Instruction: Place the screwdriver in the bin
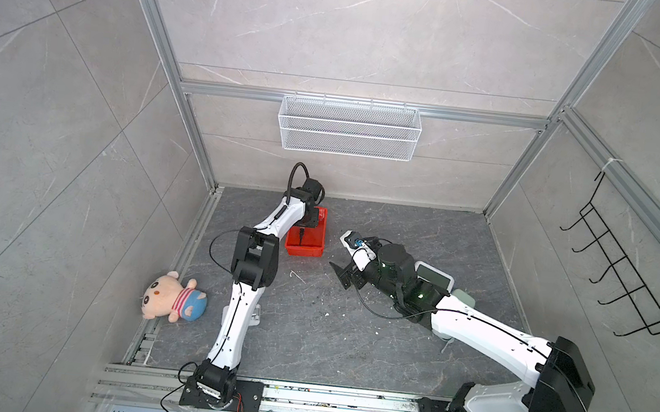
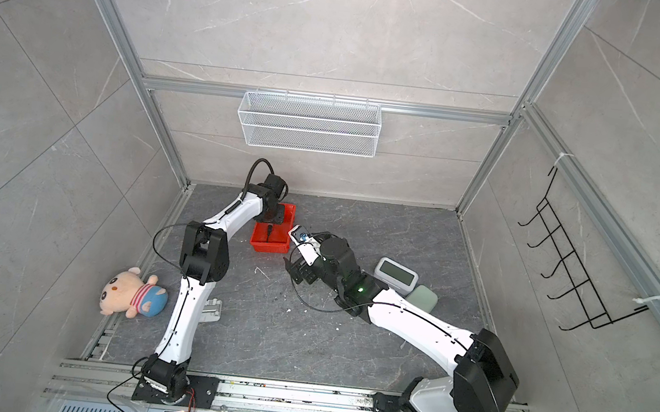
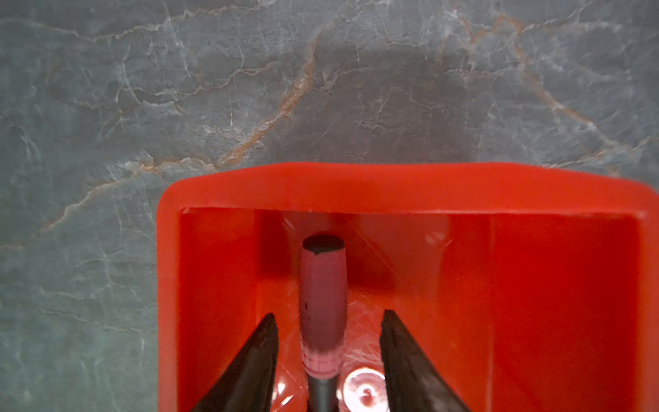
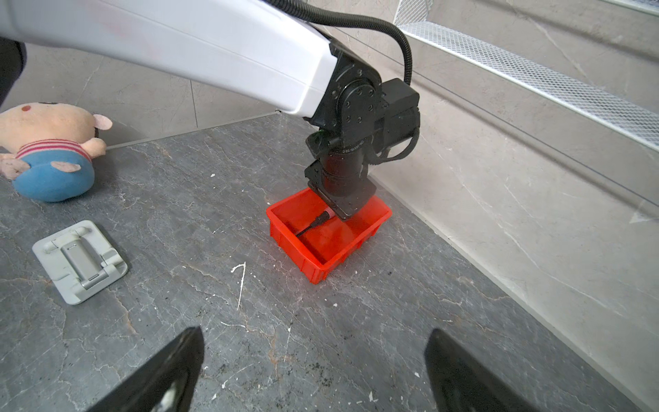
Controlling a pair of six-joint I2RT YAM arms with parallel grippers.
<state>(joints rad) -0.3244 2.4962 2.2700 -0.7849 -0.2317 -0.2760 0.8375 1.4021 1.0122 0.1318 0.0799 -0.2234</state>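
- The left hand's fingers show only in its own wrist view. In both top views the black wrist covers them, above the bin (image 1: 307, 246).
- It is released: both dark, wedge-shaped fingers (image 3: 249, 364) stand clear of the screwdriver (image 3: 322, 296), with red floor showing on either side.
- The screwdriver sits inside the bin between those fingers. Its matte red handle reaches past the fingertips, its collar end is blurred, and its thin black shaft is cut off at the frame edge.
- The bin is glossy red plastic with a smooth rim, and it stands on the veined grey desk (image 3: 249, 89).
- The right hand (image 4: 314, 331) is spread wide with nothing between its fingers, well apart from the bin. Its whole fingers show in the top views.
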